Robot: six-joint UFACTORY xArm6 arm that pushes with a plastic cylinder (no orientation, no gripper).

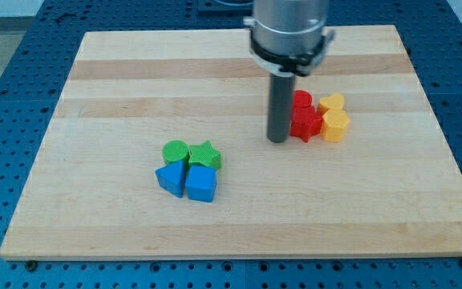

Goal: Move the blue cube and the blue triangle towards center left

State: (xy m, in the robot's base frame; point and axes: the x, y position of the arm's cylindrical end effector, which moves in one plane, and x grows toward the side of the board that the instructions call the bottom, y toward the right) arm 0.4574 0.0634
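Observation:
The blue cube [202, 184] sits left of the board's centre, toward the view's bottom. The blue triangle [170, 178] touches its left side. A green cylinder [175, 151] and a green star [204, 154] sit just above the two blue blocks, touching them. My tip [277, 140] rests on the board right of centre, well to the upper right of the blue blocks and just left of the red blocks.
A red star [304, 123] and another red block [301, 99] lie right of my tip. A yellow hexagon [336, 126] and a yellow heart-like block [332, 103] sit next to them. The wooden board [95, 96] lies on a blue perforated table.

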